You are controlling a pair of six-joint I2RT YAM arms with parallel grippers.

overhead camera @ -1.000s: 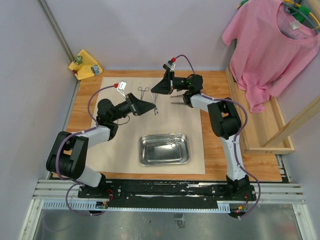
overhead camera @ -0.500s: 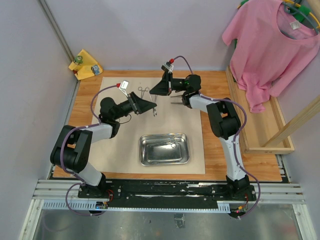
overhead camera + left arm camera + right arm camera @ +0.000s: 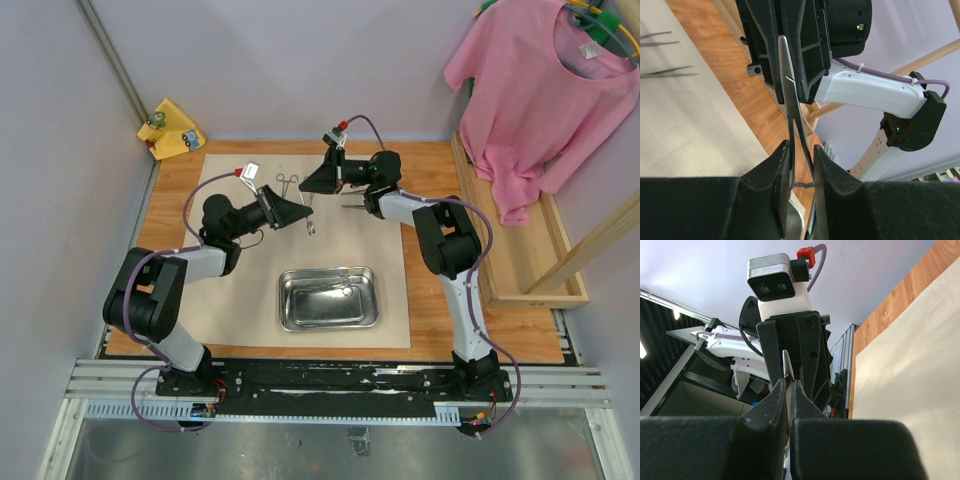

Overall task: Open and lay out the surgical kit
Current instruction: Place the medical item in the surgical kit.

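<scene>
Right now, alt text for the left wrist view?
The left gripper grips the two shanks of a steel forceps, whose tip the right gripper holds above. Left, tweezers tips lie on the beige cloth over the wooden table.

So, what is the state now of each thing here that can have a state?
beige cloth, unfolded, spread flat.
steel tray, upright on the cloth, something thin inside.
held forceps, off the cloth, between both grippers.
left gripper, shut on the forceps near the handles.
right gripper, shut on the forceps' tip.
other forceps, lying on the cloth.
tweezers, lying on the cloth.
</scene>
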